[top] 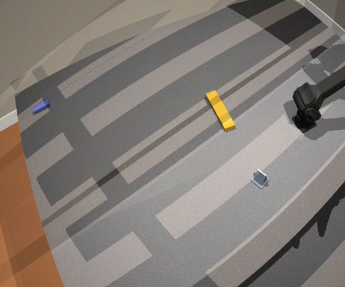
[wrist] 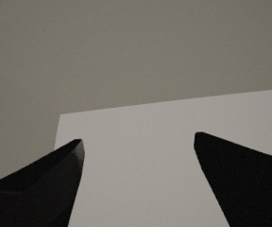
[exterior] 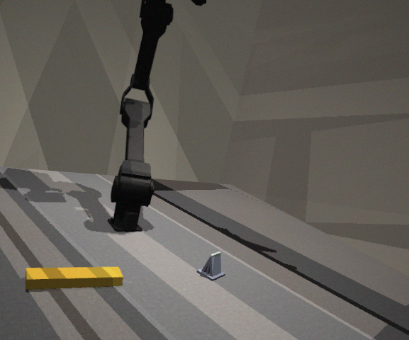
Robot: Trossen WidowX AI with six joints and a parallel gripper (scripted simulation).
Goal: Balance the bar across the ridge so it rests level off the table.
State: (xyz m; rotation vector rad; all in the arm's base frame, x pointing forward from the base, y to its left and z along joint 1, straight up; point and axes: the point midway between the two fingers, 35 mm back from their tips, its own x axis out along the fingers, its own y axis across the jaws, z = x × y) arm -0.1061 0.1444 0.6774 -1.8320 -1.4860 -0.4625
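Yellow bar (top: 220,111) (exterior: 74,278) lying flat on table (top: 129,197) (exterior: 182,311), well apart from ridge (top: 260,178) (exterior: 215,265).
Arm (top: 336,85) (exterior: 136,139) extended upward from its base; gripper (wrist: 140,143) raised, fingers parted, nothing grasped. Ridge stands upright, narrow top edge bare. Open table surface separates bar, ridge and arm base. Blue block (top: 41,106) near table's far edge. No legible markings.
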